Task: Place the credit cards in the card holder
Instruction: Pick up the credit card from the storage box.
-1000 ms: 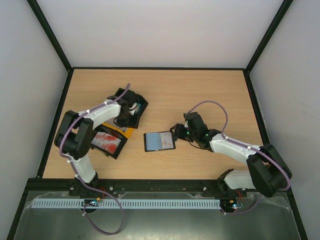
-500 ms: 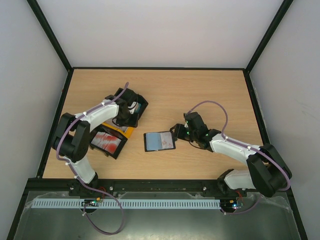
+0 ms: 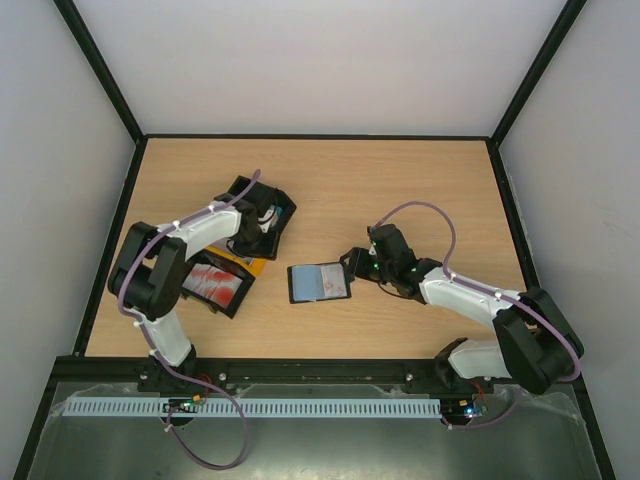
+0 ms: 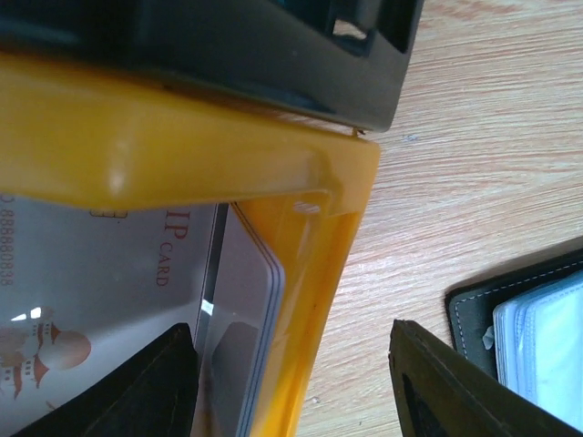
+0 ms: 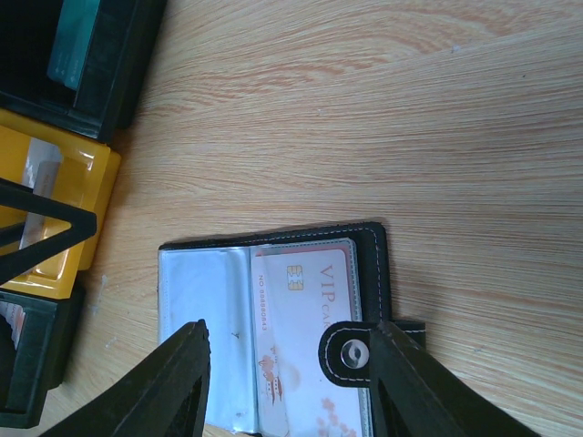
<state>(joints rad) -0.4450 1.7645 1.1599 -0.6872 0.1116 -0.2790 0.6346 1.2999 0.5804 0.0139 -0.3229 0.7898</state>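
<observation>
Leftmost, the left gripper, jaws spread, straddled the wall of the yellow plastic tray, the flat whitish-grey credit card lying just inside, while the right gripper, jaws likewise spread, bracketed the open black folding card holder.

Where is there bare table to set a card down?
The far stretch of the table is bare, from the trays across to the right wall. A bare strip also runs along the near edge, below the card holder. The left is crowded with trays and the left arm; the gap to the card holder is narrow.
</observation>
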